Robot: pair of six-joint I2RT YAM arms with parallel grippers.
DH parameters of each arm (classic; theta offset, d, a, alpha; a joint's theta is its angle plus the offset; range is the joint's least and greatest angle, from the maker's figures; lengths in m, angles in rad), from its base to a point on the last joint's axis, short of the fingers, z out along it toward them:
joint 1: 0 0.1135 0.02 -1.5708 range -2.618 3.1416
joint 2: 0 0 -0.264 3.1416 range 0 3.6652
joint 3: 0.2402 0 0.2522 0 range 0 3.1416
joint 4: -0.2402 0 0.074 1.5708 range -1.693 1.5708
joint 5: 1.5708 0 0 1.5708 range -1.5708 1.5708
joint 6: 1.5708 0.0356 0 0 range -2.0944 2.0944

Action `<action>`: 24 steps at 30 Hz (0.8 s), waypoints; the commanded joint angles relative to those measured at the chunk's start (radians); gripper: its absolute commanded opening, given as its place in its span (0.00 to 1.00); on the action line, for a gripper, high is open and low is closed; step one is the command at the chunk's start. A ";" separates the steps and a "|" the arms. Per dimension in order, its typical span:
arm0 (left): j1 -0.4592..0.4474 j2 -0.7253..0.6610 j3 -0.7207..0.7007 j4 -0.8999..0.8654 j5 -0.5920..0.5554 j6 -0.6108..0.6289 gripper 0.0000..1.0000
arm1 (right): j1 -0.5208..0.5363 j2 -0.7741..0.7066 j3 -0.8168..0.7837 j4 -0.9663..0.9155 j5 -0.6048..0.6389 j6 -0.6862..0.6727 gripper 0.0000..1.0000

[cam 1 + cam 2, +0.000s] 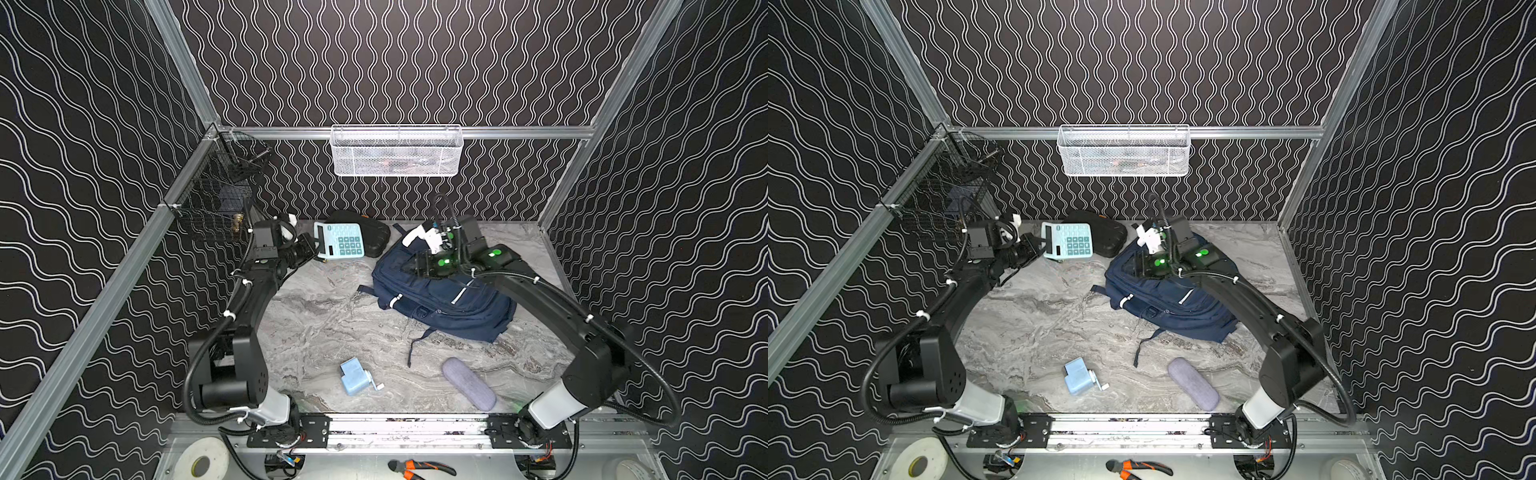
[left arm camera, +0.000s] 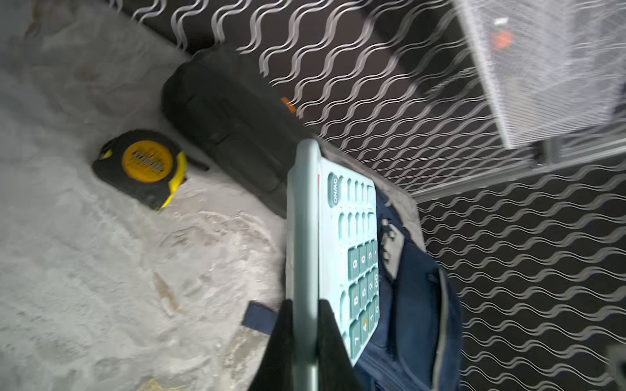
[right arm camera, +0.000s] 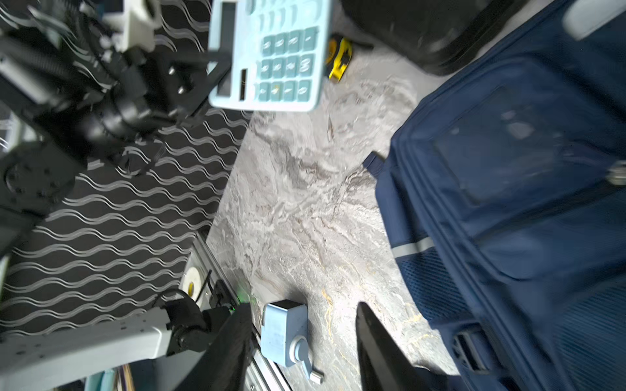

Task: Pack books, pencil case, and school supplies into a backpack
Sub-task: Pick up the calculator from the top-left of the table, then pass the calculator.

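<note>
My left gripper [image 1: 314, 246] is shut on one edge of the pale mint calculator [image 1: 341, 241], held tilted off the table at the back; black fingers [image 2: 288, 338] clamp its rim [image 2: 305, 237]. The navy backpack [image 1: 449, 305] lies at the right rear. Above its top end my right gripper [image 1: 417, 266] stands open, holding nothing [image 3: 304, 304]. The light-blue pencil sharpener [image 1: 354, 376] and grey-lavender pencil case [image 1: 468, 383] lie near the front edge. No books are in view.
A black ribbed hard case [image 1: 372, 232] lies behind the calculator, with a yellow-black tape measure [image 2: 142, 167] beside it. A white mesh basket [image 1: 397, 151] hangs on the back wall and a black wire basket [image 1: 216, 195] on the left rail. Pliers [image 1: 419, 467] lie below the front rail.
</note>
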 commanded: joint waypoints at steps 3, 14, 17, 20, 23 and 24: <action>-0.053 -0.078 0.071 0.018 0.044 -0.008 0.00 | -0.120 -0.115 -0.040 0.028 -0.038 0.040 0.51; -0.245 -0.139 0.128 0.421 0.292 -0.164 0.00 | -0.306 -0.314 -0.233 0.578 -0.338 0.299 0.54; -0.268 -0.131 0.131 0.569 0.353 -0.255 0.00 | -0.306 -0.319 -0.265 0.795 -0.399 0.396 0.56; -0.288 -0.113 0.147 0.653 0.372 -0.325 0.00 | -0.305 -0.319 -0.276 1.011 -0.426 0.491 0.61; -0.316 -0.100 0.175 0.658 0.384 -0.334 0.00 | -0.303 -0.284 -0.243 1.112 -0.450 0.564 0.64; -0.325 -0.098 0.184 0.652 0.383 -0.328 0.00 | -0.301 -0.274 -0.229 1.119 -0.455 0.570 0.64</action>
